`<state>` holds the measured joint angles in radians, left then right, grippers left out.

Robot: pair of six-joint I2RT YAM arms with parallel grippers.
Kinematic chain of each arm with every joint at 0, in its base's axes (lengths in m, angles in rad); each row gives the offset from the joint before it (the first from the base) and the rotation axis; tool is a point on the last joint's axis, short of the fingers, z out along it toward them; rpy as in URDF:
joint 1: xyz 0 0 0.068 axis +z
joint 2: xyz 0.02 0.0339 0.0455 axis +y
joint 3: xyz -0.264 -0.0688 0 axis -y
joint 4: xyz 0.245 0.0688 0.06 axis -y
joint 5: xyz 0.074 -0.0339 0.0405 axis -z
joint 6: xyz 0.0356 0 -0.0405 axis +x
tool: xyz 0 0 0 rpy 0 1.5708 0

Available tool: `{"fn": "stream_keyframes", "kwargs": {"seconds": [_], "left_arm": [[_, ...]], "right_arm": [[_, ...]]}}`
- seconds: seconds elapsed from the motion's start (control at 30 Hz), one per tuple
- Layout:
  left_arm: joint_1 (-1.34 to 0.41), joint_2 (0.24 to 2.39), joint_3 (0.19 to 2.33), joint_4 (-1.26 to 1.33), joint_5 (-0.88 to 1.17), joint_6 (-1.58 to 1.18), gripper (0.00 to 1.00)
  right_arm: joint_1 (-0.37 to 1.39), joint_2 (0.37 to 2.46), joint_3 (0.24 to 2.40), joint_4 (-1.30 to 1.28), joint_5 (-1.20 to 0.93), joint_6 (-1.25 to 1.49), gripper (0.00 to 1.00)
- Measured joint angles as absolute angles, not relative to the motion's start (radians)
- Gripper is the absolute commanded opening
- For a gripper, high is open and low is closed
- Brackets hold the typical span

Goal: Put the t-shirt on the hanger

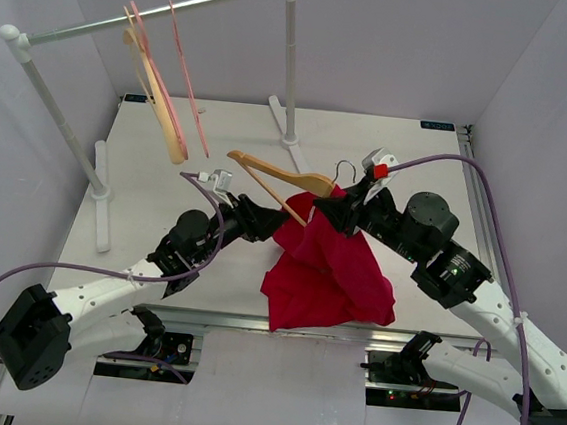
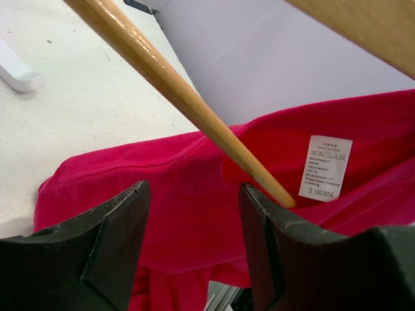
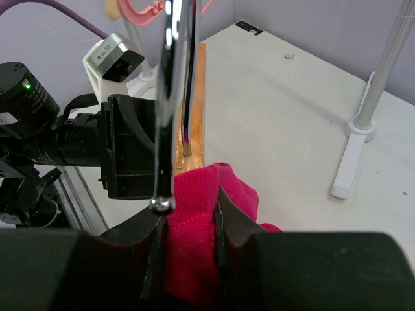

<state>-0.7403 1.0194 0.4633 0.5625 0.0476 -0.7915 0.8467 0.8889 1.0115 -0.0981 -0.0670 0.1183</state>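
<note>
Quick status from my remote seat, going left to right in the top view. Up at 10 o'clock is the rail (image 1: 151, 21) with the pink hangers (image 1: 187, 83) and a pale wooden hanger (image 1: 168, 111). Those aren't mine to touch, so I'm ignoring them. The left gripper (image 1: 268, 219) is just left of centre with its fingers (image 2: 117, 227) spread apart and nothing pinched. In its wrist view the bottom bar (image 2: 175, 84) of the hanger (image 1: 282, 172) slants down past the inner finger, with red cloth behind the gap. I reckon it's parked there to steady the bar or tug the fabric along it. The hanger is held up above the middle of the tabletop (image 1: 400, 153), tilted. Its free end points to 9 o'clock, and its other shoulder is already tucked inside the t-shirt (image 1: 328, 267). The white label (image 2: 325, 167) shows on the inside of the neck. The rest of the shirt droops toward 6 o'clock and pools at the near edge. At 3 o'clock of the hanger, the right gripper (image 1: 339, 210) has its fingers clamped on a bunch of red collar, right under the silver hook (image 1: 346, 168). That looks like it keeps the neck opening up so the hook stays poking out. I can't tell what's actually carrying the hanger's weight. My guess is one shoulder is in and the other sleeve side is left to do.
</note>
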Motion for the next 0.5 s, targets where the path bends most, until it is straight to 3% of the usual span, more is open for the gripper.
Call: {"fn": "stream_keyframes", "kwargs": {"seconds": [0.5], "left_arm": [[-0.74, 1.125, 0.495, 0.59, 0.033, -0.813, 0.63]], "right_arm": [[0.847, 0.897, 0.969, -0.019, -0.075, 0.158, 0.08]]}}
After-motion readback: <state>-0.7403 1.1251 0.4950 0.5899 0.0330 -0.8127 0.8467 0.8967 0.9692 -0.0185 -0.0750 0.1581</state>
